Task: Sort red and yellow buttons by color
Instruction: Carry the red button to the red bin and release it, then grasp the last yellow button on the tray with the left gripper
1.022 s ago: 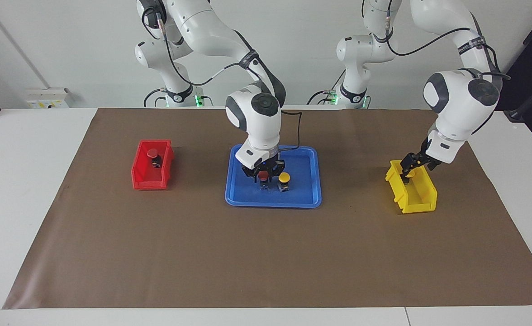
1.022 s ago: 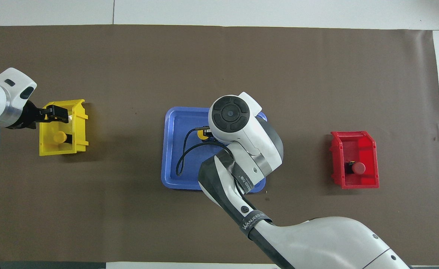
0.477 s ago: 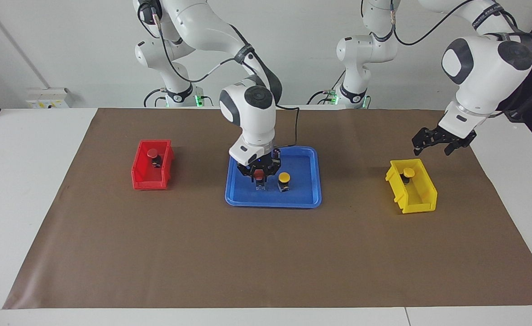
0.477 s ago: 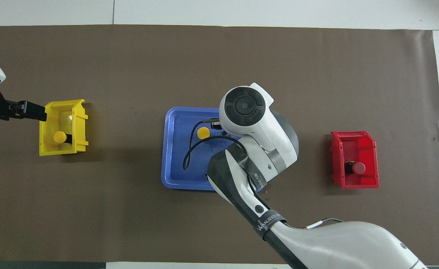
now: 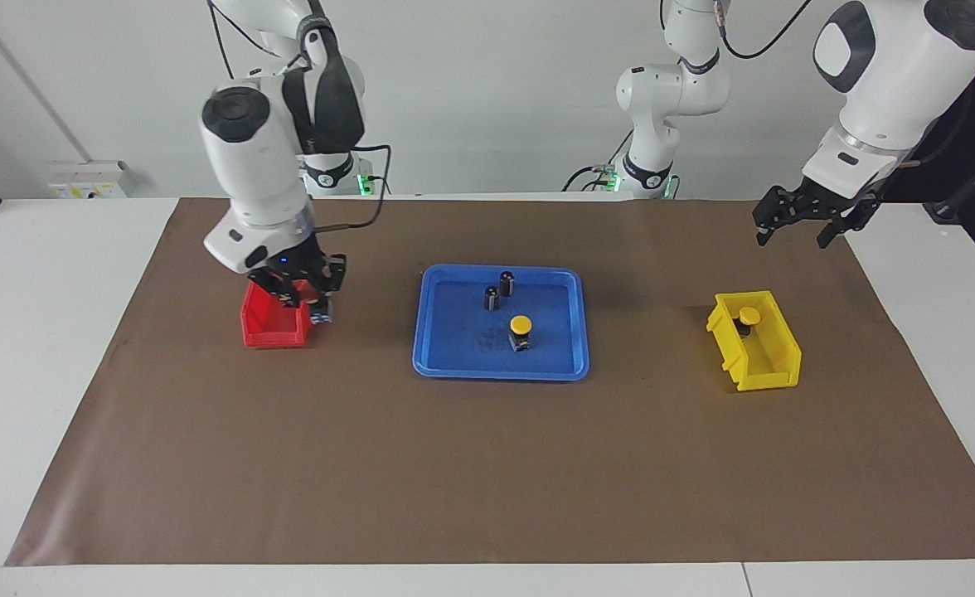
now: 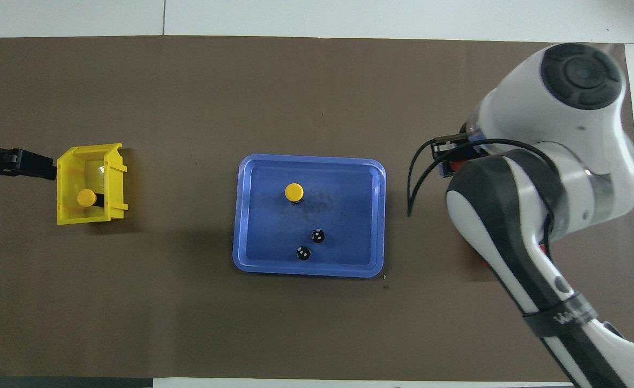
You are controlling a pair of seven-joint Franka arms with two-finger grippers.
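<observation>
While the right gripper (image 5: 299, 292) hangs over the red bin (image 5: 276, 325), its fingers are closed on a red button (image 5: 290, 289), whose cap shows only partly between them; the button's black body sticks out beneath, toward the bin's edge on the blue tray's side. In the overhead view the right arm covers the red bin almost entirely, so what lies inside it cannot be seen.

Taking the blue tray (image 5: 566, 327) at the middle of the brown mat (image 5: 487, 464) as the landmark: one yellow button (image 5: 521, 332) stands upright inside it, and two dark cylinders (image 5: 499, 291) stand in the tray nearer to the robots than that button, close beside each other.

Toward the left arm's end of the table from the tray sits the yellow bin (image 5: 757, 352), with another yellow button (image 5: 747, 319) lying in it. Raised in the air over the mat near that bin, the left gripper (image 5: 794, 222) holds nothing, its fingers spread wide apart.
</observation>
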